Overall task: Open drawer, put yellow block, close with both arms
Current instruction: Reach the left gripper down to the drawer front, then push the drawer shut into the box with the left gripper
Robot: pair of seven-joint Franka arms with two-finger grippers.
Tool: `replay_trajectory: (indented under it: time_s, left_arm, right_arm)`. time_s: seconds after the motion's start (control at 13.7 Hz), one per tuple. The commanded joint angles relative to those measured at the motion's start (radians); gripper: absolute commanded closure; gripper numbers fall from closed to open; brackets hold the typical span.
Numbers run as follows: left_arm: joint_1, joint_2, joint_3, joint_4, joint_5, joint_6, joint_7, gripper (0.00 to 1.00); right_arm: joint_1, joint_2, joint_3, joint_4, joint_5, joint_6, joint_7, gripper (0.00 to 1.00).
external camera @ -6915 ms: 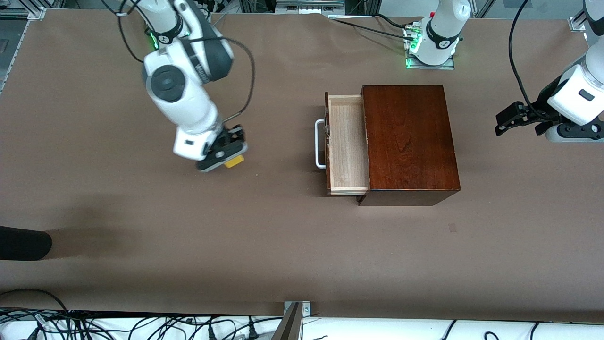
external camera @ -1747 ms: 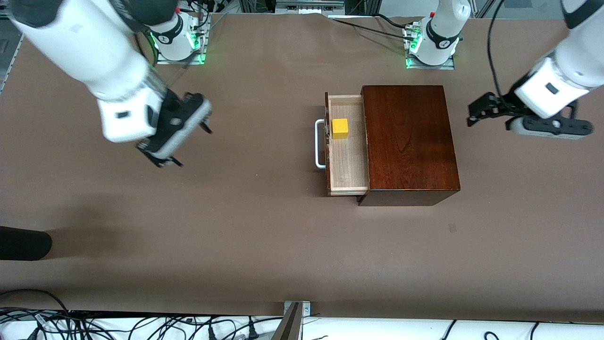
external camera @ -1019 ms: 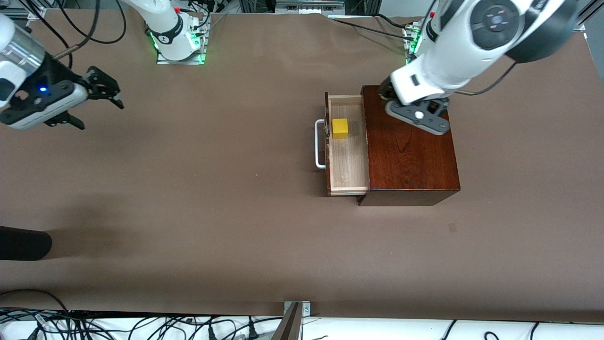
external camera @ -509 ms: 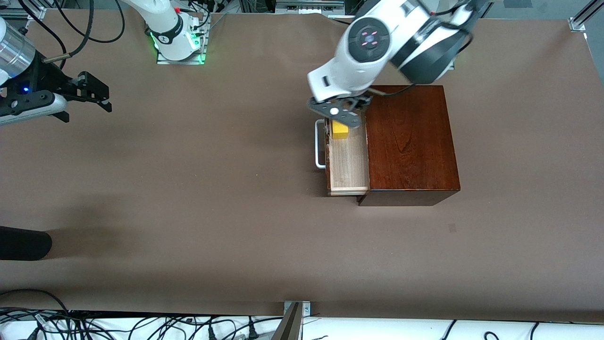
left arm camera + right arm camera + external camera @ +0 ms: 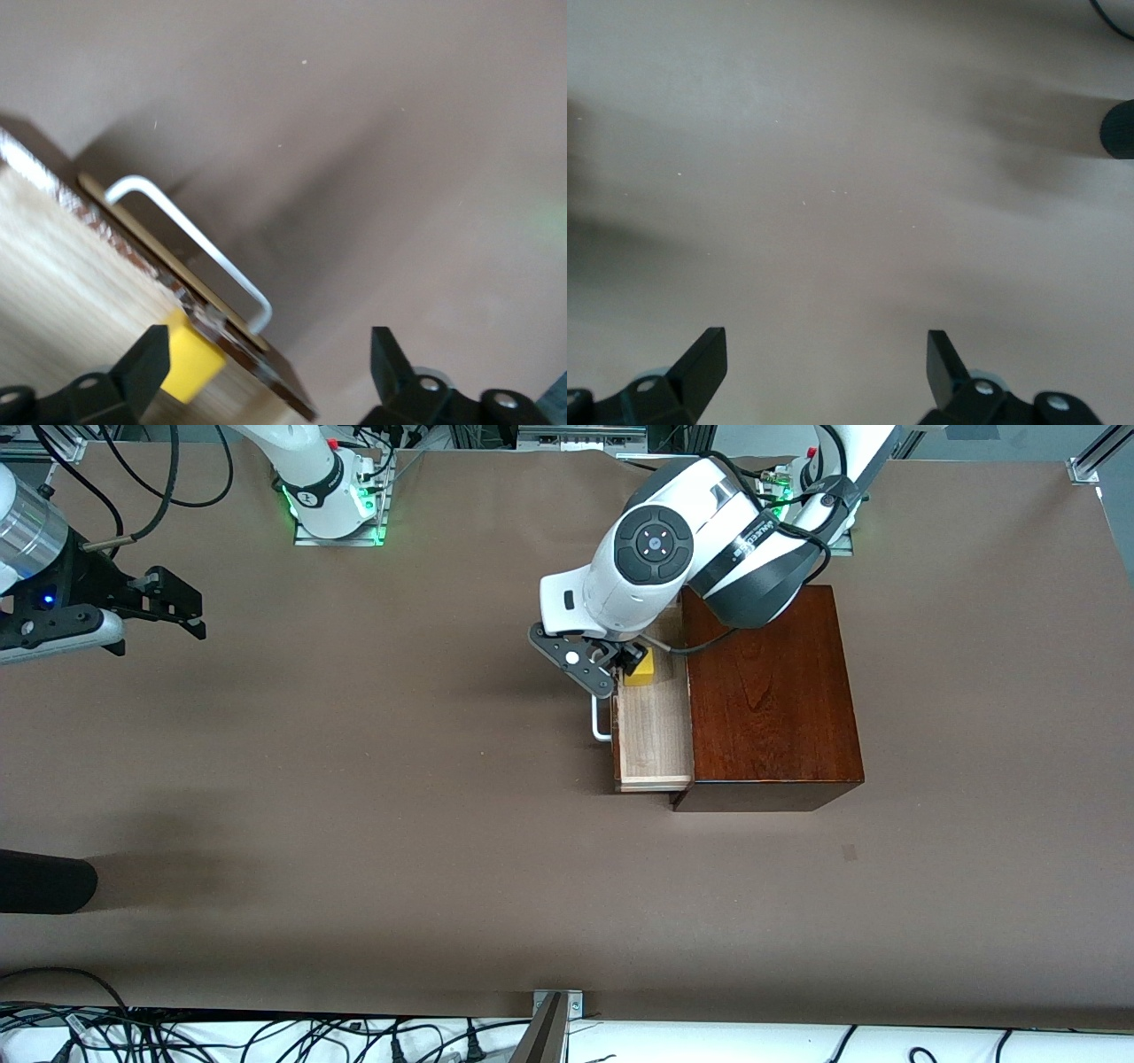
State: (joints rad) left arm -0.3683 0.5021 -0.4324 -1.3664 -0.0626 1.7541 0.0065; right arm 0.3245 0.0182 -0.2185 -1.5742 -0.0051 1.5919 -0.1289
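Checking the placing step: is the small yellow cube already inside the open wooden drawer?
Yes, the yellow cube rests on the drawer's pale floor.

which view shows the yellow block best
The left wrist view: the yellow block lies mostly unobstructed in the open drawer. In the front view the left gripper partly covers it. The right wrist view shows mostly bare table.

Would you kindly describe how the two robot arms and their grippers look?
Both arms are glossy white with dark grey joint sections. The left arm has a round dark cap with a blue dot and a black cable. The left gripper and right gripper are black with two fingers. The bases glow green.
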Motion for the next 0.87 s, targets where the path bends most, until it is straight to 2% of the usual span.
replay_trajectory:
  time_s: [0.0,0.44,0.58,0.8]
  left_arm:
    - [-0.027,0.050,0.004,0.027,0.070,0.057,0.211,0.00]
    - [-0.118,0.137,0.003,0.004,0.320,0.126,0.515,0.00]
    - [-0.116,0.183,0.003,0.004,0.360,0.166,0.617,0.00]
    - [-0.116,0.199,0.007,-0.005,0.379,0.177,0.645,0.00]
  right_arm:
    - [-0.010,0.009,-0.008,-0.003,-0.007,-0.003,0.015,0.00]
    - [-0.021,0.020,-0.021,-0.003,-0.006,-0.001,0.020,0.00]
    - [-0.022,0.022,-0.025,-0.001,-0.004,0.005,0.020,0.00]
    - [-0.018,0.020,-0.024,-0.001,-0.003,0.005,0.020,0.00]
